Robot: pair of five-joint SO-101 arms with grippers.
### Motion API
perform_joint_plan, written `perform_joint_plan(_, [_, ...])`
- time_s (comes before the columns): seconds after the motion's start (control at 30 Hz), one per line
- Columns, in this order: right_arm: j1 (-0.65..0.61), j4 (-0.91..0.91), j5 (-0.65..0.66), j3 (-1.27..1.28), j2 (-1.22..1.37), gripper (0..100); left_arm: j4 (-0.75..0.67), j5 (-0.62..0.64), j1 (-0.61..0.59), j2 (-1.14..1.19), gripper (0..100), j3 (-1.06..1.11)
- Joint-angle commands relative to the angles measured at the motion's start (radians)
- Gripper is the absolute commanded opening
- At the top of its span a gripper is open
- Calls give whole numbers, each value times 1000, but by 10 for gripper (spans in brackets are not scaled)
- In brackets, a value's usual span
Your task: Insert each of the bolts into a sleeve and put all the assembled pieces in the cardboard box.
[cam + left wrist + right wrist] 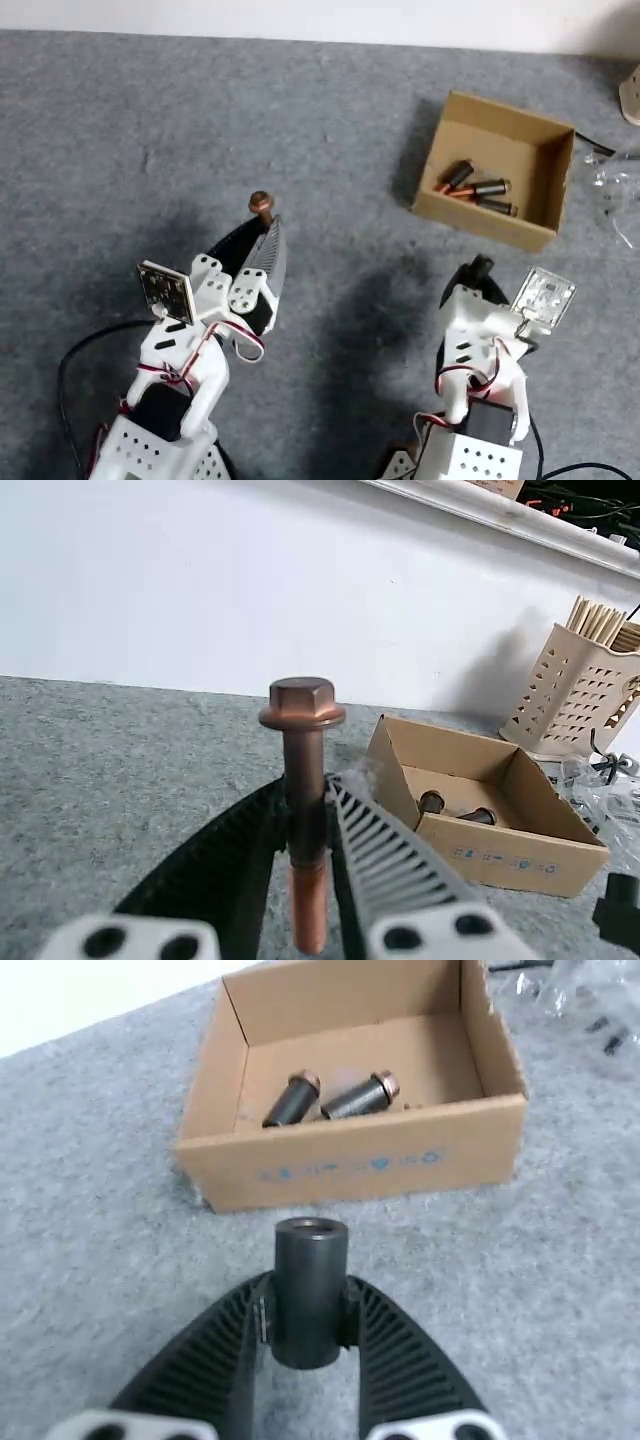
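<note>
Bolt (303,742) in L gripper (306,802) | sleeve (308,1275) in R gripper (308,1308) | 3 pcs (478,188) in box (480,222)

Soft, even light falls over the grey mat (100,120), with no harsh glare. It comes from the right. The cardboard box (495,170) throws a dim shadow to its left, and the left arm (190,350) and right arm (485,350) each lay a broad, soft-edged dark patch leftward. The clear plastic (610,185) at far right glints. The white wall (200,580) is bright, and the stick holder (585,690) shades it grey.
</note>
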Motion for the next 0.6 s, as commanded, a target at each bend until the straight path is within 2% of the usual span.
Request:
perform_joint_plan(0.0, [-8, -119, 12, 150, -15, 9, -28, 0, -10, -21, 8, 19])
perform_joint_plan(0.13, [-50, -251, 14, 150, -15, 9, -25, 0, -10, -21, 8, 19])
perform_joint_plan(0.37, [-305, -326, 20, 150, -15, 9, -28, -3, -10, -21, 7, 19])
perform_joint_plan(0.43, [-352, -369, 106, 150, -15, 8, -28, -5, -12, -21, 7, 19])
perform_joint_plan(0.57, [-464, -407, 411, 150, -15, 7, -28, -5, -12, -21, 7, 19])
